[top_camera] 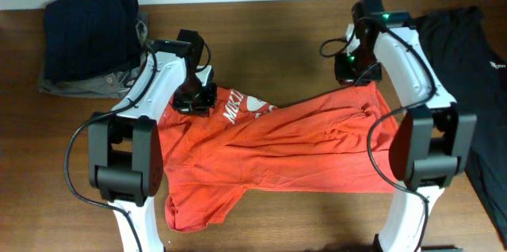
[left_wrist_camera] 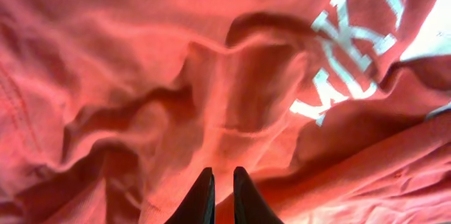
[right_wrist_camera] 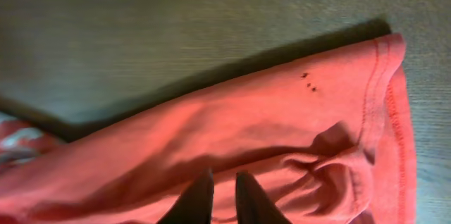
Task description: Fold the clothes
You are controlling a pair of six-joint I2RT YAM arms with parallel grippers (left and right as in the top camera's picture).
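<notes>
At the middle of the tabletop (top_camera: 261,34), the orange-red T-shirt (top_camera: 277,145) lies rumpled and spread wide between both arms, its white lettering showing near the far left edge. The left fingers (left_wrist_camera: 201,199) are closing above a fold beside that lettering. The right fingers (right_wrist_camera: 196,199) are closing above cloth near the stitched hem at the far right corner. Folded navy and grey garments (top_camera: 91,38) sit far left, and a black garment (top_camera: 475,70) lies far right.

White block lettering (left_wrist_camera: 325,83) on the soft orange-red cotton T-shirt (top_camera: 317,149) begins "MIK", the rest lost in creases; the black fabric garment's (top_camera: 467,54) small white logo (top_camera: 498,66) is unreadable
</notes>
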